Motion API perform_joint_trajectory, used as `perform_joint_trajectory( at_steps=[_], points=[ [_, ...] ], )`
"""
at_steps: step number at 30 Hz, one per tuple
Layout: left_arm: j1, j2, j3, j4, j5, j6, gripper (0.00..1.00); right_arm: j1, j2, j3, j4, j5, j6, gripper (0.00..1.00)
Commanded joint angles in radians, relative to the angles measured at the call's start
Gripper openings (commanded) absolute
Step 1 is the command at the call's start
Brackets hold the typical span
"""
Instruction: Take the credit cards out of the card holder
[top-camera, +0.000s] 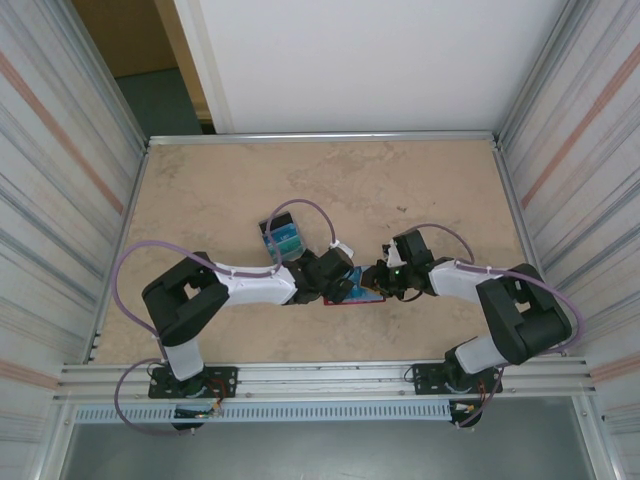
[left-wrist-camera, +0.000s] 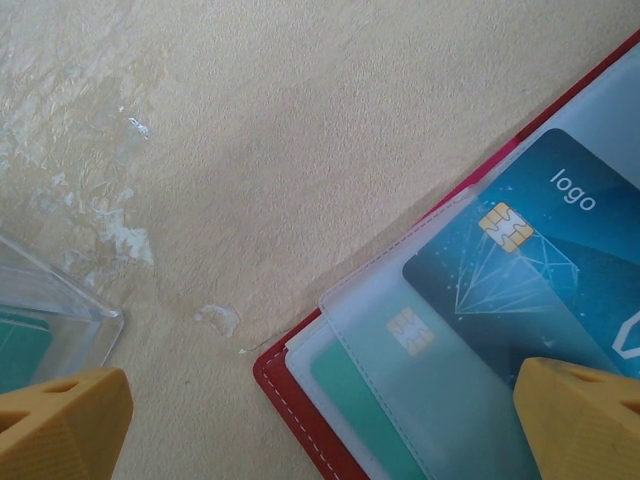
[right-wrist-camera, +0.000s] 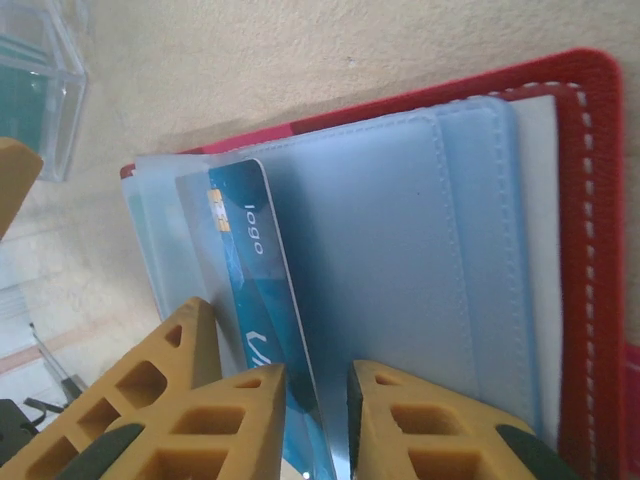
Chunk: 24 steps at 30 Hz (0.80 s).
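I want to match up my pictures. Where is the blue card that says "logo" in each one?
Top external: the blue card is a tiny blue patch just below the picture's middle.
Left wrist: the blue card is on the right side, with its gold chip and "logo" showing.
Right wrist: the blue card is left of the middle, slanting down to the bottom edge.
Shared landmark: the red card holder lies under it every time.
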Motion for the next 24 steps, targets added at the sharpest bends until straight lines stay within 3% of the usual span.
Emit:
perform_joint_trajectory(
  at_steps=[1, 10, 15, 24],
  points=[
    [0.006, 0.029, -0.005, -0.041, 0.009, -0.006, 0.99, -0.010, 0.034, -0.010, 0.032, -0.020, 0.023, 0.24],
    [0.006, 0.024, -0.009, -0.039, 0.022, -0.018, 0.99, -0.010, 0.061, -0.004, 0.090, -0.076, 0.039, 0.13],
    [0.007, 0.011, -0.012, -0.044, 0.014, -0.016, 0.99, -0.011, 0.041, 0.001, 0.035, -0.042, 0.016, 0.00],
    [0.007, -0.026, -0.030, -0.054, 0.002, -0.015, 0.99, -0.035, -0.074, 0.017, -0.141, 0.079, -0.053, 0.00]
  ],
)
